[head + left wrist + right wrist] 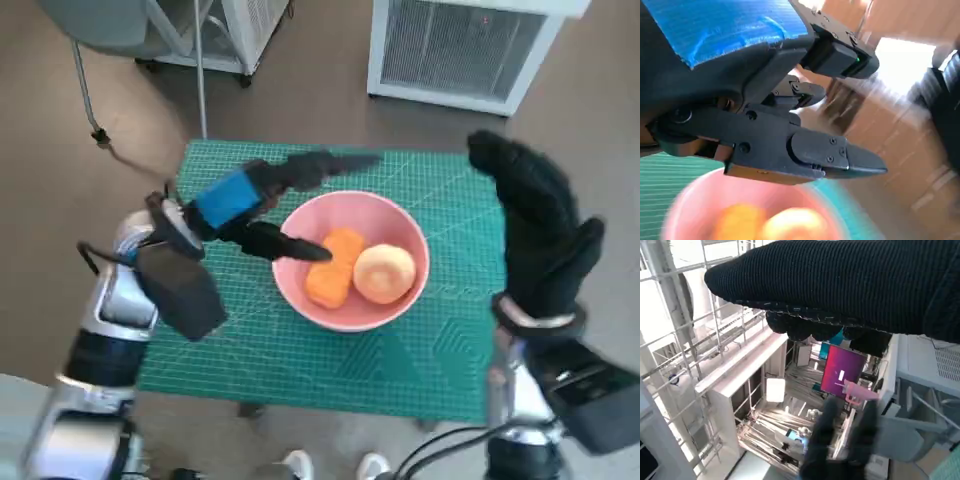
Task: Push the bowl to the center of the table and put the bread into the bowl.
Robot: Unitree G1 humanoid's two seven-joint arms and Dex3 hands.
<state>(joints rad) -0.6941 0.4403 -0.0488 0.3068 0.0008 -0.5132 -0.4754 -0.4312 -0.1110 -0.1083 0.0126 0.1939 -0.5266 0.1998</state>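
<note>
A pink bowl (398, 222) sits near the middle of the green mat (250, 340). Inside it lie an orange piece of bread (335, 268) and a pale round bun (385, 272). My left hand (262, 200) hovers over the bowl's left rim with its fingers spread, one reaching over the rim towards the orange bread; it holds nothing. In the left wrist view the black fingers (805, 150) stand above the blurred bowl (695, 205). My right hand (535, 225) is raised beside the table's right edge, fingers extended, empty; the glove (850, 285) covers the top part of the right wrist view.
A white slatted unit (460, 45) stands on the floor beyond the table. A chair's metal leg (200, 70) and base are at the back left. A person's shoes (330, 466) show below the table's near edge. Shelving and a bright screen (842, 370) appear in the right wrist view.
</note>
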